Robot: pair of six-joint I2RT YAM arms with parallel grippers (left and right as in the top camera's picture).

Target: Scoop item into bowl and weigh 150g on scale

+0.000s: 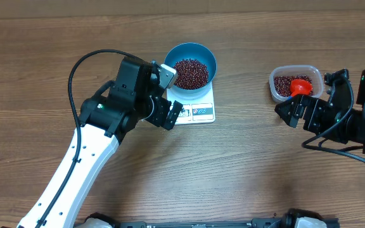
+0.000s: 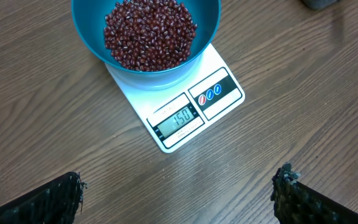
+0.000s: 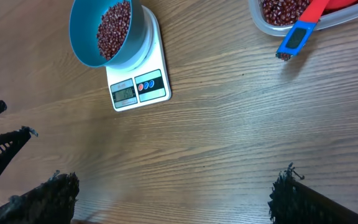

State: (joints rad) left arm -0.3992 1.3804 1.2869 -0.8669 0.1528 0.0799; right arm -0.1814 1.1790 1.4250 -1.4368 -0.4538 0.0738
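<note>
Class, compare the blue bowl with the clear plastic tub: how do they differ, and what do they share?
The bowl is round and blue; the tub is rectangular and clear. The bowl stands on the scale; the tub sits on the table. The tub holds a scoop; the bowl has none. Both hold red-brown beans.

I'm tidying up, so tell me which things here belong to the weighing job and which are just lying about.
Job: beans, bowl, scale, scoop, tub.
Lying about: nothing else, only the table.
</note>
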